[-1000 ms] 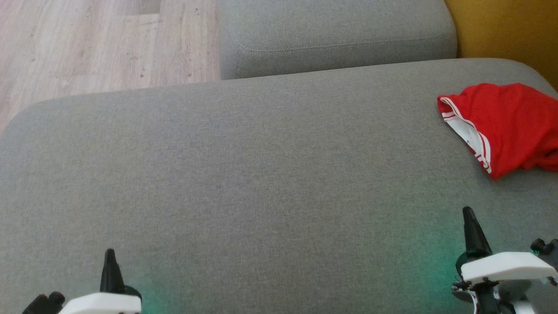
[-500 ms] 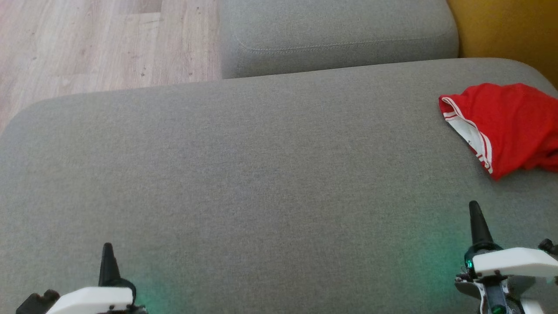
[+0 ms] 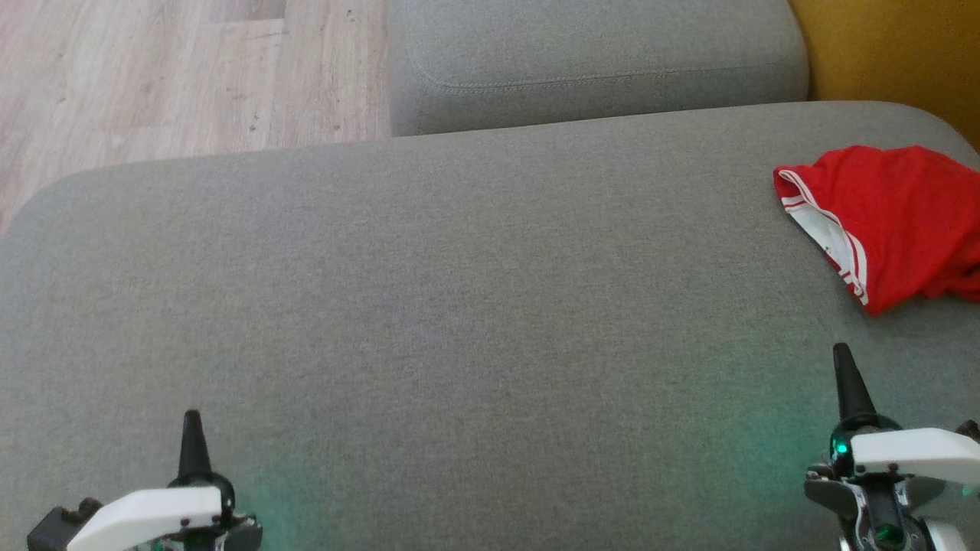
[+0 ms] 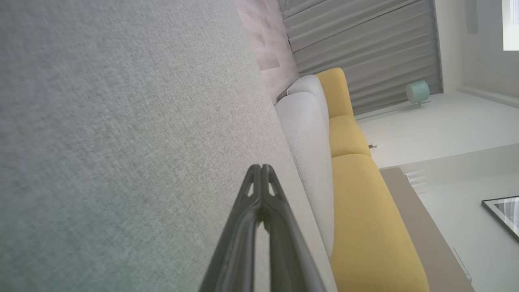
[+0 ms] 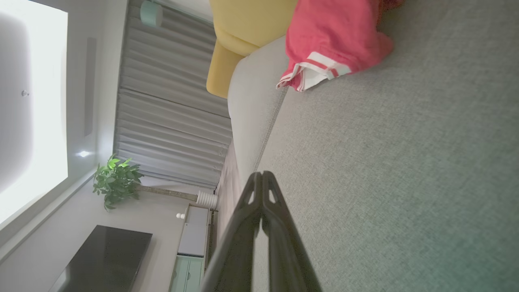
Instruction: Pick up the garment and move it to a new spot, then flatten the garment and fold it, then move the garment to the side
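In the head view you have a broad grey seat cushion (image 3: 459,306) with most of its surface bare; its far edge curves down to wooden floor (image 3: 153,76) at the upper left and butts against a second grey cushion (image 3: 597,61) at the top. The red garment (image 3: 896,222) lies bunched at the far right, near the rounded corner, its white striped band turned toward the middle and its right part cut off by the frame. Your left gripper (image 3: 191,419) sits at the lower left and your right gripper (image 3: 842,352) at the lower right, each showing a single dark point, the right one nearer the garment but well apart from it. In the left wrist view the two fingers are pressed together over bare cushion, with yellow sofa cushions (image 4: 357,202) beyond the cushion's edge. In the right wrist view the fingers are likewise together and empty, the garment lying ahead beside the seam where the cushions meet.
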Controlling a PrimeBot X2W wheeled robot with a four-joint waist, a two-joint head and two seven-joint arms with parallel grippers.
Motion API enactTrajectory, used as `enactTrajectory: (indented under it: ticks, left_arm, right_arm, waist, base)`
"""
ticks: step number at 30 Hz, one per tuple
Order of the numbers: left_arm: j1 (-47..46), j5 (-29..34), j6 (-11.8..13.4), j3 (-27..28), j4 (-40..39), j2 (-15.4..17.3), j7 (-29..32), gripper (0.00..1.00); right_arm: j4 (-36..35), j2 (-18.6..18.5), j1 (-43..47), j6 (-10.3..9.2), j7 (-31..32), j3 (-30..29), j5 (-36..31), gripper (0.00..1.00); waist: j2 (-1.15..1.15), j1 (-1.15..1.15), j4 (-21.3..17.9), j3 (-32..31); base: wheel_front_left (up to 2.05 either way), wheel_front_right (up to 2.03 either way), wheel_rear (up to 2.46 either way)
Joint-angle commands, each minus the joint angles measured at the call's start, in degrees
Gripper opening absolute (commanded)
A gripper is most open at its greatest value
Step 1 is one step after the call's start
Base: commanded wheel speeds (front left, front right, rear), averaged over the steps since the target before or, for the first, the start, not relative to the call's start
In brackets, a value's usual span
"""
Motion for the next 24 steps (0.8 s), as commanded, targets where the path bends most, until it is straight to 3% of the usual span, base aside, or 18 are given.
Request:
enactTrajectory:
  ticks: [1, 24]
  left_arm:
    - [-3.3, -1.3, -0.6, 2.1, -2.3, 0.3, 0.5, 0.00]
    - [-5.3, -14.7, -1.3, 3.8, -4.5, -0.5, 4.5, 0.00]
  right_arm:
    - [-2.2, -0.1, -3.1, -0.03, 0.5, 0.4, 1.7, 0.00]
    - [-2.4, 0.2, -4.9, -0.04, 2.2, -1.1, 17.2, 0.00]
  waist:
    - [0.00, 0.00, 0.0, 0.0]
    - [0.00, 0.00, 0.3, 0.2]
  base:
    - [0.00, 0.00, 0.00]
    - [0.00, 0.00, 0.00]
